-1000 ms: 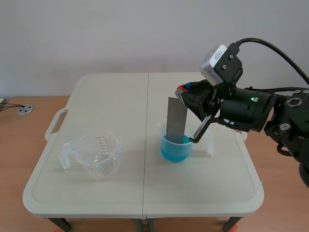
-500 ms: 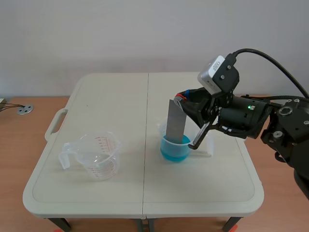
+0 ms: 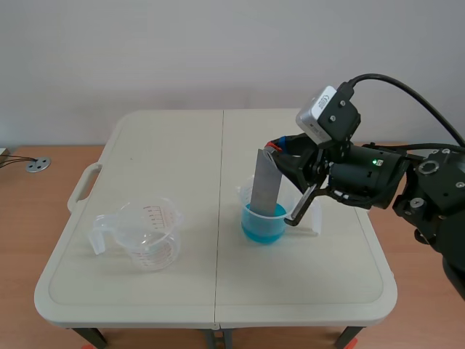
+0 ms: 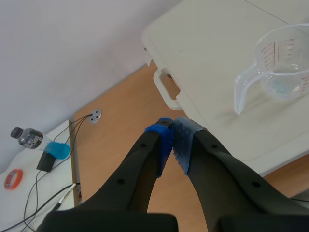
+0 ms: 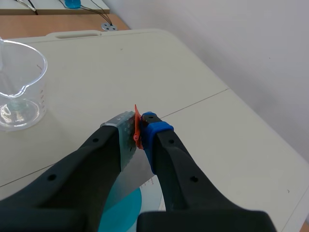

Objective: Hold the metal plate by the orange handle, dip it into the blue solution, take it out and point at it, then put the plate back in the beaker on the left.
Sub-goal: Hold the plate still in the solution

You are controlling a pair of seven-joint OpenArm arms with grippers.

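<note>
Now the right end effector (image 3: pixel 282 151) clamps the orange handle (image 5: pixel 136 126); the plate (image 3: pixel 267 185) leans with its lower end in the blue solution (image 3: pixel 261 224). Lower it gently, keeping the plate off the cup (image 3: pixel 244 196) wall. The left end effector (image 4: pixel 173 137) is closed, empty.

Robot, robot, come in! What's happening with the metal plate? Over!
Right tool shut on orange handle. Left tool shut, empty. Metal plate tilted, lower end in blue solution. Nothing blocking the left beaker.

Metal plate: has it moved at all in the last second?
Yes. The metal plate has sunk slightly deeper into the beaker of blue solution, which stays put, and its top now tilts toward the right gripper.
</note>
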